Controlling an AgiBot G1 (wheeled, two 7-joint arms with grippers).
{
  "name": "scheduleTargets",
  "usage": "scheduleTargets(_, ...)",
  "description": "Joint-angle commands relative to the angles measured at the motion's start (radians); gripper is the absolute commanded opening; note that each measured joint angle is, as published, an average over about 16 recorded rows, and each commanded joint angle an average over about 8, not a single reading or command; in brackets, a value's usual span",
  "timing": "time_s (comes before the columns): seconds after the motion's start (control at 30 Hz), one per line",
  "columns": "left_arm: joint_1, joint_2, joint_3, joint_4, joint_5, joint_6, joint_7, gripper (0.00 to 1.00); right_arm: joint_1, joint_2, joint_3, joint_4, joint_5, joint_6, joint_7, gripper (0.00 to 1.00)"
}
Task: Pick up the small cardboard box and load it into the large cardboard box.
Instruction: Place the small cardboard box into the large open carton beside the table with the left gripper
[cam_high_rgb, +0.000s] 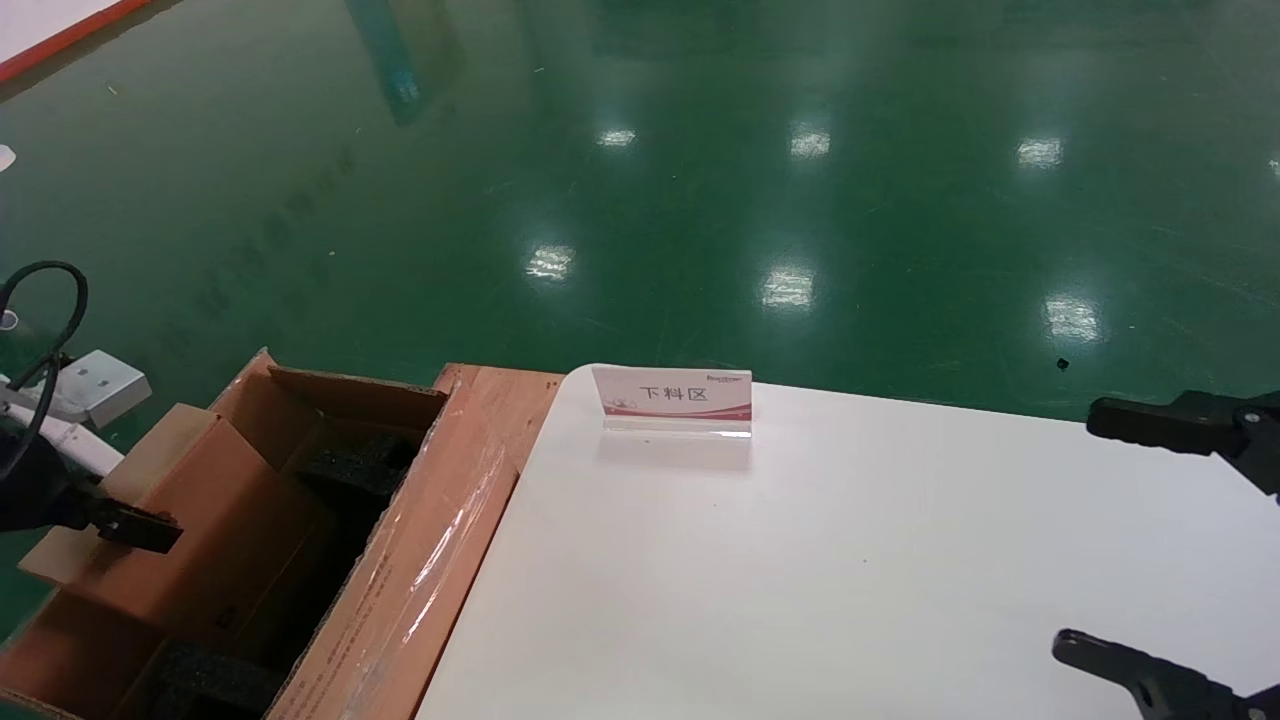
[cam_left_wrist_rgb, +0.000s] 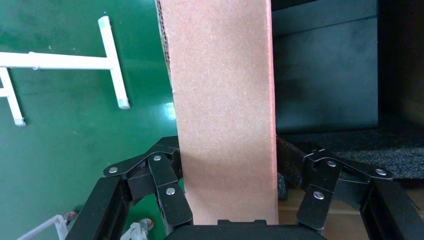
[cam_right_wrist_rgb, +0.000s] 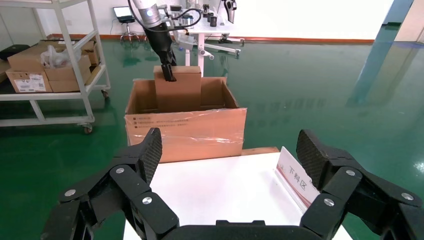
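My left gripper (cam_left_wrist_rgb: 227, 200) had its fingers clamped on the small cardboard box (cam_high_rgb: 190, 520), upright, partly inside the large cardboard box (cam_high_rgb: 420, 580). Best lowered straight between the foam blocks (cam_high_rgb: 355, 465). Right gripper (cam_right_wrist_rgb: 227, 175) idled over the tabletop (cam_high_rgb: 850, 560), fingers spread, empty.

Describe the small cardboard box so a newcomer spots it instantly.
Start at the white table; the large cardboard box stands open at its left edge. The small cardboard box is held upright over that opening, gripped by the left tool. It is plain and salmon-brown, without flaps or glossy tape.
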Motion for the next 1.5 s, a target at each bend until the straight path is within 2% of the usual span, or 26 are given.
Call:
scheduleTargets(0.03,0.011,0.001,0.006,0.0,-0.002,-0.012,-0.007,0.0,0.0,0.0,0.0,0.0,0.0,0.0,0.0,1.0)
scheduleTargets(0.13,0.022,0.006,0.013,0.002,-0.002,-0.017,-0.018,0.0,0.0,0.0,0.0,0.0,0.0,0.0,0.0,1.0)
scheduleTargets(0.17,0.025,0.007,0.015,0.002,-0.002,-0.017,-0.021,0.05,0.0,0.0,0.0,0.0,0.0,0.0,0.0,1.0)
scheduleTargets(0.4,0.04,0.017,0.023,0.004,-0.003,-0.02,-0.041,0.93,0.0,0.0,0.0,0.0,0.001,0.001,0.0,1.0)
scheduleTargets(0.43,0.041,0.018,0.024,0.004,-0.003,-0.02,-0.043,1.0,0.0,0.0,0.0,0.0,0.001,0.001,0.0,1.0)
scheduleTargets(1.3,0.034,0.015,0.02,0.005,-0.003,-0.015,-0.032,1.0,0.0,0.0,0.0,0.0,0.001,0.0,0.0,1.0)
scheduleTargets(1.5,0.021,0.036,0.003,0.006,-0.043,-0.024,0.017,1.0,0.0,0.0,-0.001,-0.001,0.001,0.0,0.0,1.0)
